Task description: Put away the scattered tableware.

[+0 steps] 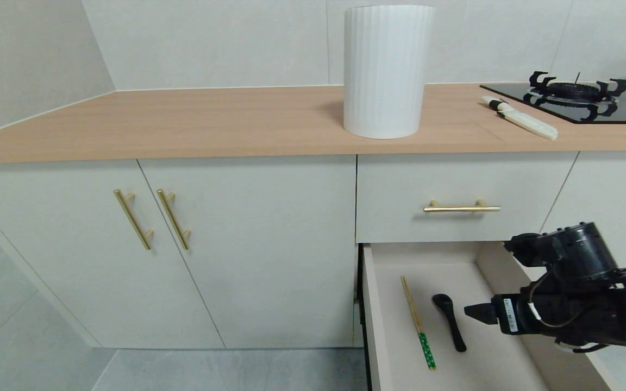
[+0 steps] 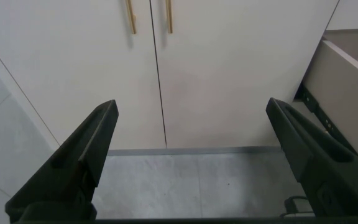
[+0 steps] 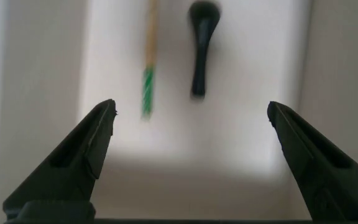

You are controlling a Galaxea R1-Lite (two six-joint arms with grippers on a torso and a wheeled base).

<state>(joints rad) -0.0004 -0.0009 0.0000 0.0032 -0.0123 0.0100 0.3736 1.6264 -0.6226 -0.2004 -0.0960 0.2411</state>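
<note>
The lower drawer [image 1: 374,315] stands pulled out at the lower right. On its floor lie a pair of wooden chopsticks with green ends [image 1: 418,321] and a black spoon [image 1: 450,321], side by side and apart. My right gripper [image 1: 474,314] hovers open just above the drawer, right of the spoon, holding nothing. The right wrist view looks down between the open right gripper [image 3: 191,107] onto the chopsticks [image 3: 148,93] and spoon [image 3: 201,43]. A white knife [image 1: 519,117] lies on the countertop near the stove. My left gripper [image 2: 191,109] is open and empty, low before the cabinet doors.
A tall white ribbed container [image 1: 383,70] stands on the wooden countertop [image 1: 210,119]. A black gas stove [image 1: 579,98] sits at the far right. The upper drawer with a gold handle [image 1: 461,208] is closed above the open one. Two cabinet doors [image 1: 182,244] fill the left.
</note>
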